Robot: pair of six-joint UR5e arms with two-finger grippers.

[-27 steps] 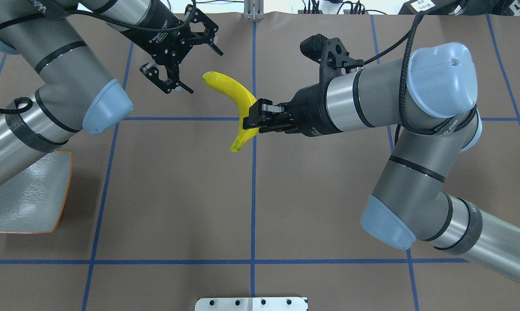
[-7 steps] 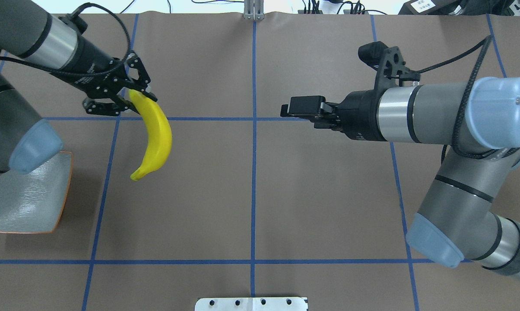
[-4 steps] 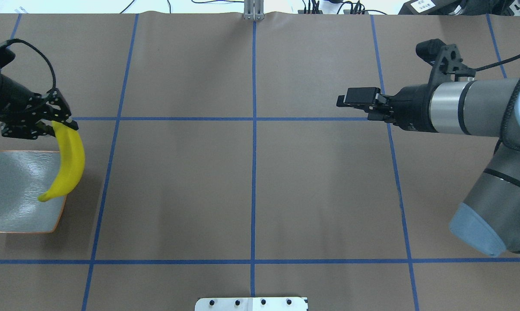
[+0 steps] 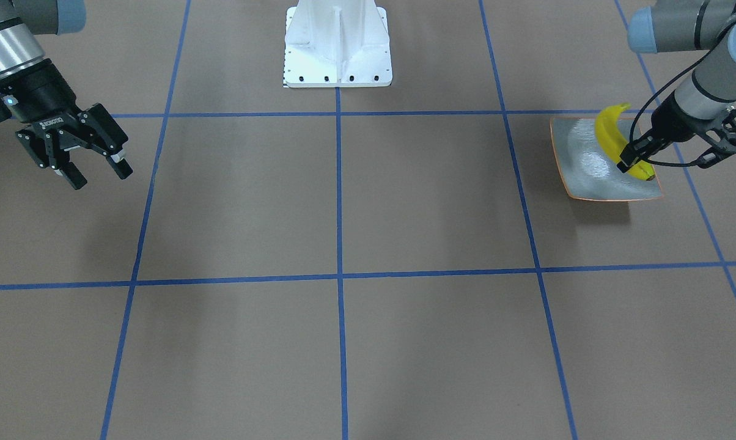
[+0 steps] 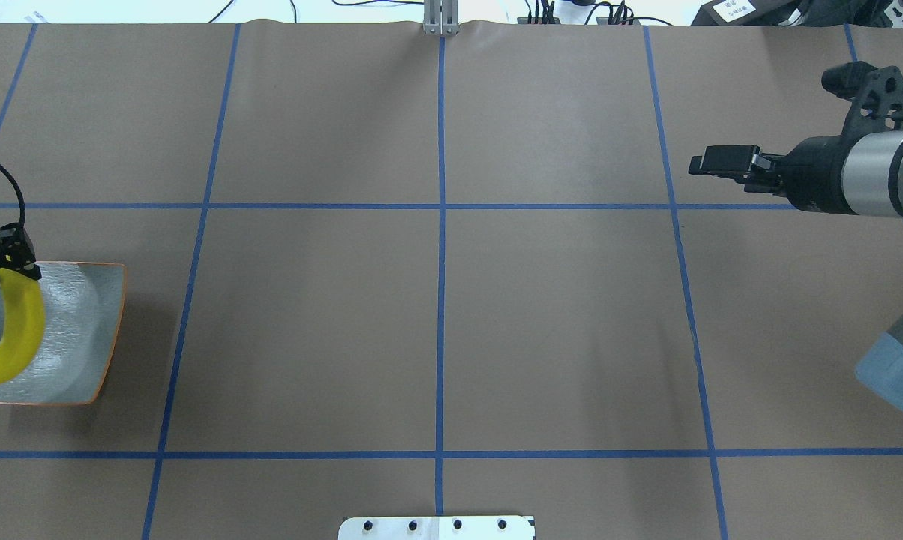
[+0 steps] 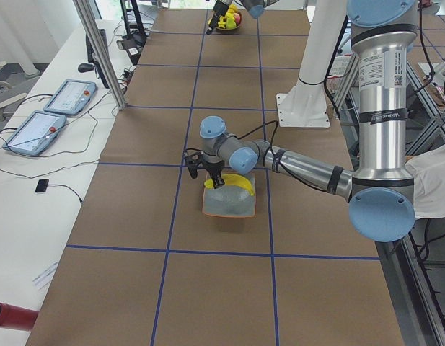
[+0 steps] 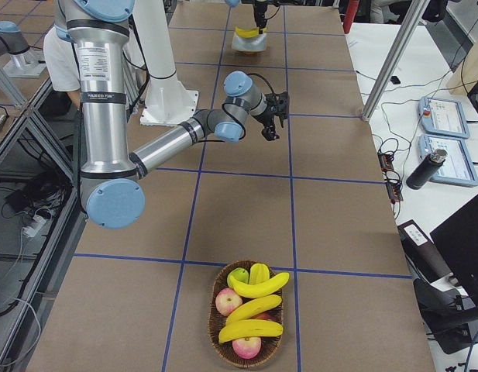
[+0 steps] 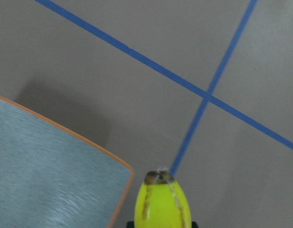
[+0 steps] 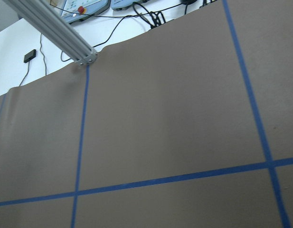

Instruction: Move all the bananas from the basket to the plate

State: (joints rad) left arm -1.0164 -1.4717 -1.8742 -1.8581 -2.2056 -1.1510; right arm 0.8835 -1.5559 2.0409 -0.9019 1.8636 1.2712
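Plate [image 5: 84, 330]: one banana [image 5: 18, 330] over it, grasped by left pincer [image 5: 5, 262].
Basket [image 7: 219, 341]: bananas [image 7: 254, 308], apples [image 7: 228, 301].
Right pincer [image 4: 101, 177]: released, above the bench [image 5: 436, 337].

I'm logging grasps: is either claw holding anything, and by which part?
The left claw grips the banana near one end, over the plate. The right claw is open and empty.
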